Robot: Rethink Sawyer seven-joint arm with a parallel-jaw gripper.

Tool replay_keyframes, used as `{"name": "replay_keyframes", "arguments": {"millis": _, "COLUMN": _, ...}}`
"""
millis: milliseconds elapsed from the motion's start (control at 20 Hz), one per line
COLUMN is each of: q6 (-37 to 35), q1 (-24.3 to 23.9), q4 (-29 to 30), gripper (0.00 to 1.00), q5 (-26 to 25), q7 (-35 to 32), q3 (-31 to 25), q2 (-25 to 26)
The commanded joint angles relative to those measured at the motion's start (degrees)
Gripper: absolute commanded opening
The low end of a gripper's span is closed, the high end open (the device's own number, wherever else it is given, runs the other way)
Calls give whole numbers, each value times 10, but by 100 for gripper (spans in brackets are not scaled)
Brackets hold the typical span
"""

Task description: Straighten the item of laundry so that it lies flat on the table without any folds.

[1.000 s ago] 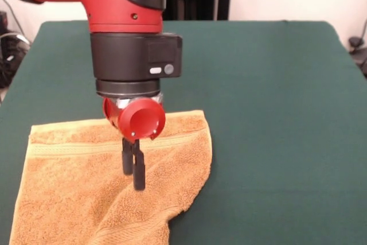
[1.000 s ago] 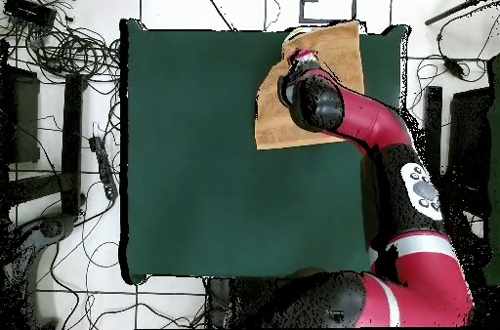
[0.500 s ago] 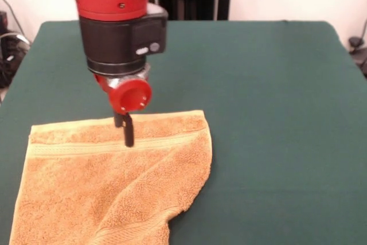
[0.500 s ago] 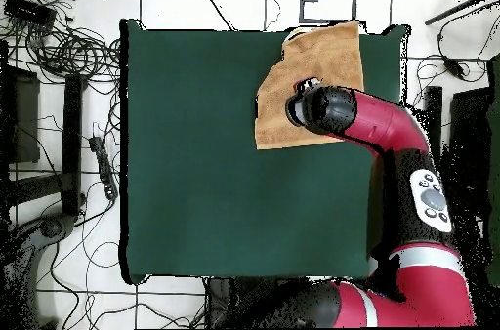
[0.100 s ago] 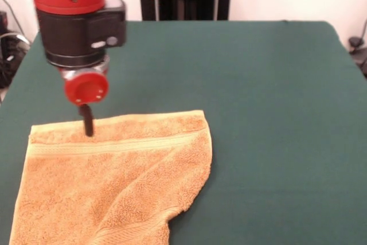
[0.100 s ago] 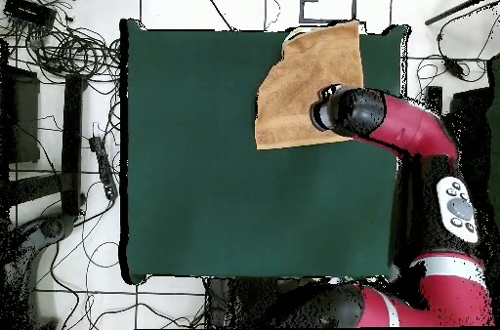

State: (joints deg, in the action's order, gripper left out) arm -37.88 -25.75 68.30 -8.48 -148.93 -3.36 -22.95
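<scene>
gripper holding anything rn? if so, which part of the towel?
Nothing visibly held. The gripper hangs with its tips apart at the towel near its far edge; no cloth is lifted or pinched there, and actual contact cannot be told.

Soft, even room light fills the front view; nothing glares. The arm (image 5: 77, 18) is smeared with motion blur at the upper left, while the towel (image 5: 114, 179) at the lower left stays crisp enough to show its terry pile. A faint shadow hugs the towel's right edge on the table (image 5: 275, 113). From overhead the floor looks washed out and bright.
</scene>
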Motion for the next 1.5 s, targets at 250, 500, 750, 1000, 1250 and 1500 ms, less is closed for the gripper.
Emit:
{"name": "replay_keyframes", "arguments": {"millis": 250, "q6": -21, "q1": 7, "q4": 13, "gripper": 100, "q5": -49, "q7": 49, "q3": -15, "q2": 57}}
{"name": "replay_keyframes", "arguments": {"millis": 500, "q6": -22, "q1": 1, "q4": 20, "gripper": 100, "q5": -46, "q7": 30, "q3": -25, "q2": 72}}
{"name": "replay_keyframes", "arguments": {"millis": 750, "q6": -26, "q1": 6, "q4": 21, "gripper": 100, "q5": -39, "q7": 6, "q3": -20, "q2": 86}}
{"name": "replay_keyframes", "arguments": {"millis": 1000, "q6": -13, "q1": 6, "q4": 15, "gripper": 100, "q5": -36, "q7": -8, "q3": -16, "q2": 103}}
{"name": "replay_keyframes", "arguments": {"millis": 1250, "q6": 12, "q1": 0, "q4": 7, "gripper": 100, "q5": -38, "q7": -10, "q3": -19, "q2": 124}}
{"name": "replay_keyframes", "arguments": {"millis": 1500, "q6": 33, "q1": -1, "q4": -4, "gripper": 100, "q5": -41, "q7": -15, "q3": -18, "q2": 148}}
